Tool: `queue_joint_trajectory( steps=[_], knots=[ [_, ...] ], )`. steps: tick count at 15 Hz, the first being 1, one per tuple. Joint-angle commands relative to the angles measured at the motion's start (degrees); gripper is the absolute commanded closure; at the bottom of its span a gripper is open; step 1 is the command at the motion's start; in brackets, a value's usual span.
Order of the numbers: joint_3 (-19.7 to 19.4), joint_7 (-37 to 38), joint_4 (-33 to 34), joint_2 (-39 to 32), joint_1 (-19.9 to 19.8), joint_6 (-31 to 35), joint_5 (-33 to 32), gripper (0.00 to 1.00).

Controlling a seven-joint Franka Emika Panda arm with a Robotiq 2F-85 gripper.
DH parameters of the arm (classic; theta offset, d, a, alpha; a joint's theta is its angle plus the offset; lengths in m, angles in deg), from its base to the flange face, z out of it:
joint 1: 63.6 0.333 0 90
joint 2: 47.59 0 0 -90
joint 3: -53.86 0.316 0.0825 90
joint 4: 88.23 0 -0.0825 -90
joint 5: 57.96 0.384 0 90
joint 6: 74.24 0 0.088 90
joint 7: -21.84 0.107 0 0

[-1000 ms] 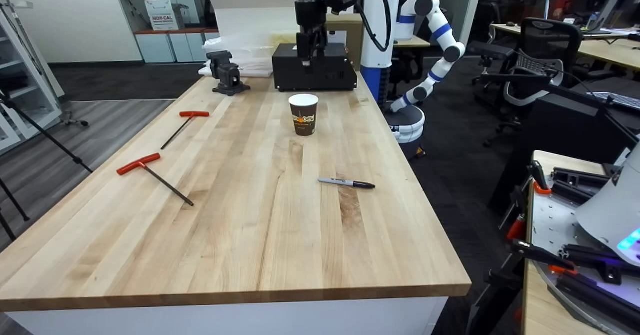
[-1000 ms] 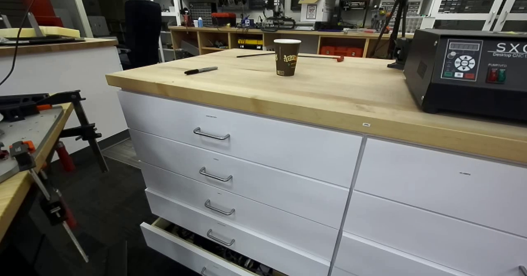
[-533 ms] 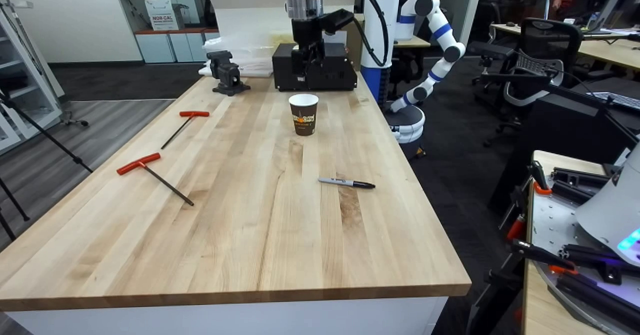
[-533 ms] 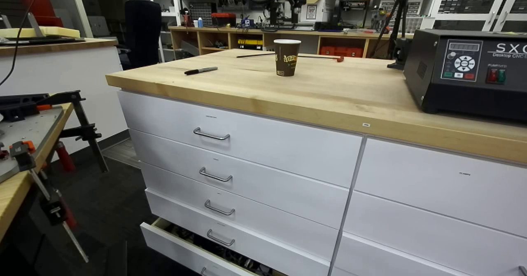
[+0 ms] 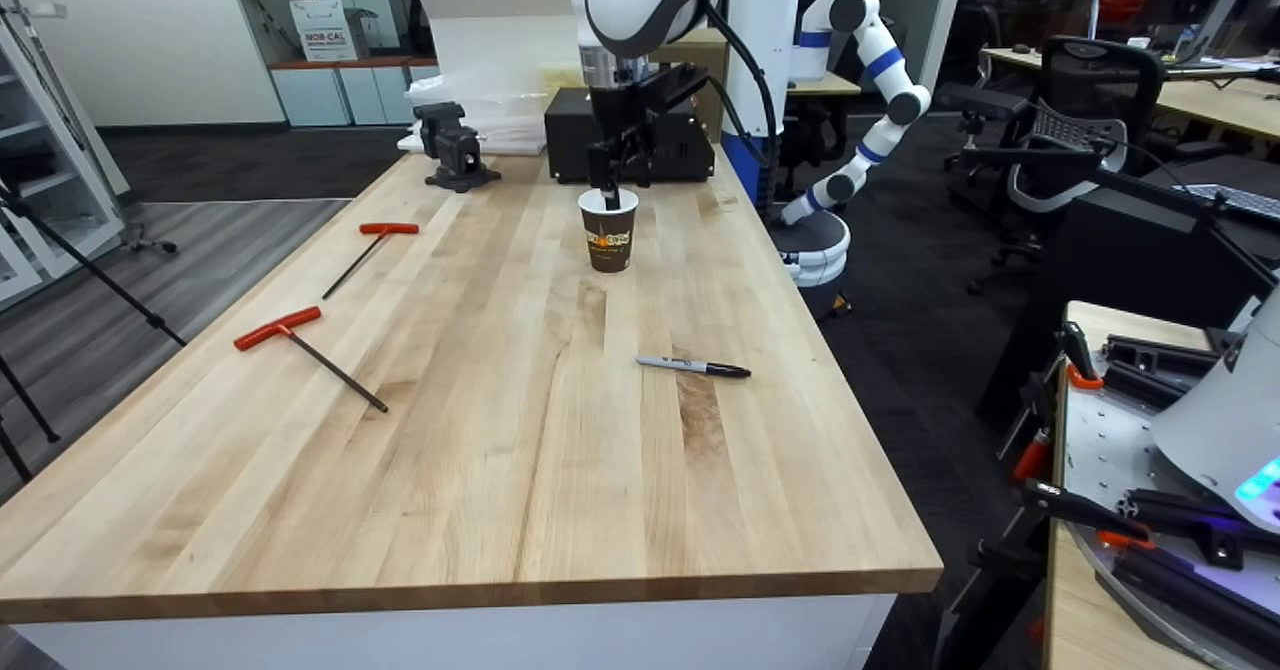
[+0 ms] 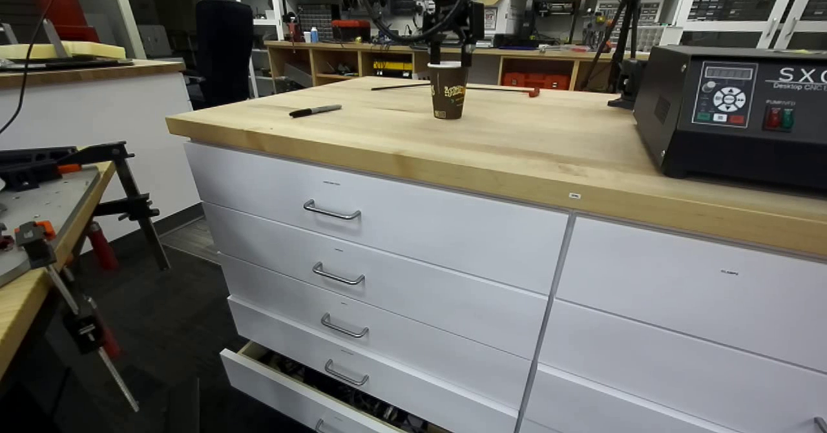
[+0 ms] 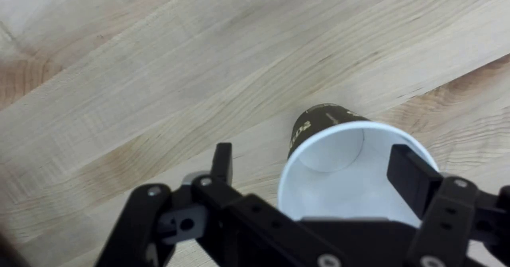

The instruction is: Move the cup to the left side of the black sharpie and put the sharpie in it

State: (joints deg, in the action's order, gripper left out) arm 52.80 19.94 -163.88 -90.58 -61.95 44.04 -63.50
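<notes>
We are watching the claw [image 6: 450,60] arriving at the cup [image 5: 608,240]: compared with a second ago it is hanging lower, its tips now reaching about rim height, in the upper centre of both exterior views. We are taking this as the lead-in to grasping — the cup is standing upright on the tabletop [image 5: 480,490], not yet carried, and the black sharpie [image 5: 693,366] is lying just right of the frame's centre in an exterior view, well apart from it. In the wrist view the cup is sitting lower right. The jaws are standing wide, gripping nothing: one finger [image 7: 412,177] is showing over the white mouth, the other is hanging outside, farther left. We are expecting a pinch across the wall — whether that fingertip is dipping inside is not showing clearly.
</notes>
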Motion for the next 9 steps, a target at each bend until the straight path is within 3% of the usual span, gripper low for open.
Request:
queue_joint_trajectory(
  steps=[1,3,5,9],
  knots=[
    [-1.0,2.2,3.3,-2.2,0.5,0.1,-0.8,0.0],
    [-1.1,2.3,4.6,-3.1,0.3,-0.4,-0.7,0.0],
    [-1.2,2.2,5.7,-3.7,0.3,-0.7,-0.7,0.26],
    [-1.7,2.3,7.5,-4.5,0.4,-1.2,-0.9,0.53]
  ],
)
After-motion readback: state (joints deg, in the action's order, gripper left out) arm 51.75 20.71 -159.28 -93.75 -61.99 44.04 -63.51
